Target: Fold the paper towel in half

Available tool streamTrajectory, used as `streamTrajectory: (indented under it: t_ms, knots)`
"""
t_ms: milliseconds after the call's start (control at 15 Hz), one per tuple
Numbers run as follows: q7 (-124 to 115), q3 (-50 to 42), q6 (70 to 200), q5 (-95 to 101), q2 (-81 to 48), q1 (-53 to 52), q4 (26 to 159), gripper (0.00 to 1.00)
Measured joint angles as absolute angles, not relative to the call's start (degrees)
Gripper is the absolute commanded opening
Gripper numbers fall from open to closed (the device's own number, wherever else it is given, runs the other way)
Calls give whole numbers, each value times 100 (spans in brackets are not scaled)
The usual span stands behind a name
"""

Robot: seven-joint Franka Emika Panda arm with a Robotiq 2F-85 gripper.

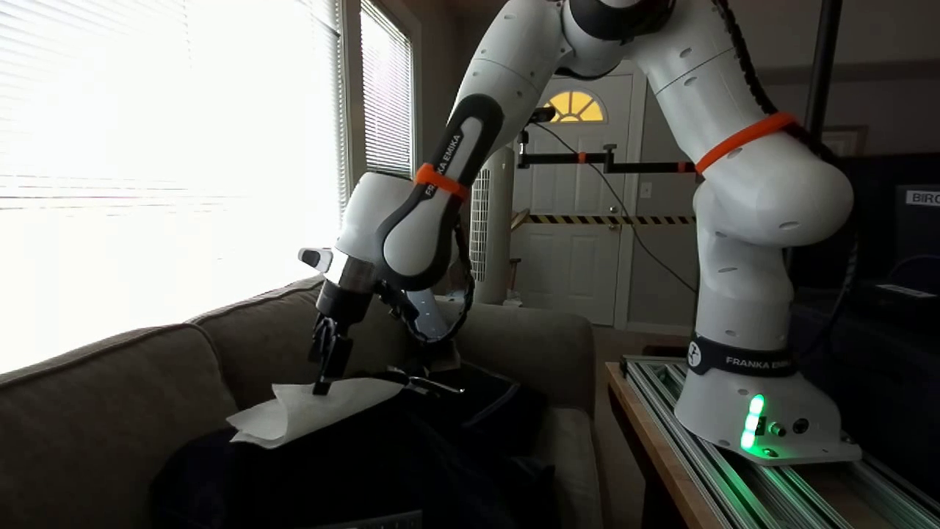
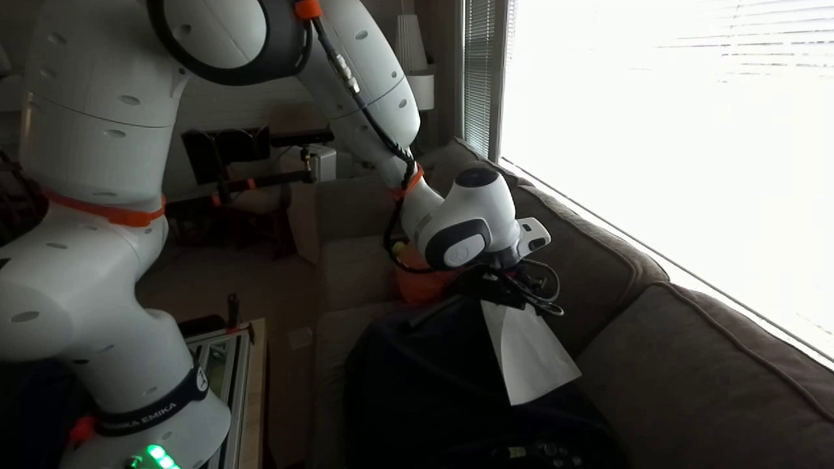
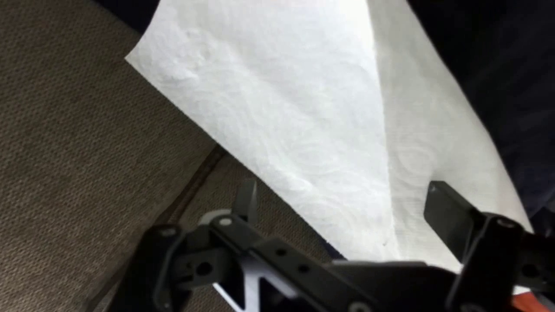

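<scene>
The white paper towel [image 1: 323,417] lies over a dark cloth on the couch, also seen in an exterior view [image 2: 531,361]. It is folded over loosely: in the wrist view a brighter upper layer of the towel [image 3: 282,108] covers part of a greyer lower layer, and its near end curls open. My gripper [image 1: 323,373] points down at the towel's window side. In the wrist view the gripper [image 3: 347,207] is open. One finger is past the towel's edge above the couch, the other over the lower layer. Whether the fingertips touch the paper is unclear.
The couch backrest [image 1: 125,411] rises along the window side. The dark cloth [image 2: 417,384] covers a raised surface under the towel. Dark items with metal parts [image 1: 437,386] lie beyond the towel's far end. An orange object [image 2: 420,280] sits behind the wrist.
</scene>
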State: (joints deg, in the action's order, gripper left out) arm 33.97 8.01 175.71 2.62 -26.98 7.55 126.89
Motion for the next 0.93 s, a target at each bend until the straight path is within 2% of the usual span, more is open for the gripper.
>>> streamTrajectory:
  t_ms: [267,400,667,933]
  knots:
    - [3605,1742,16026,-15,-2173,1579,12833,100]
    - [3884,1893,15181,-535,-1798,1764,12840,100]
    - [3991,1453,14155,-1149,-1040,1667,12843,100]
    - [4000,802,13983,-1291,-683,1418,12895,100]
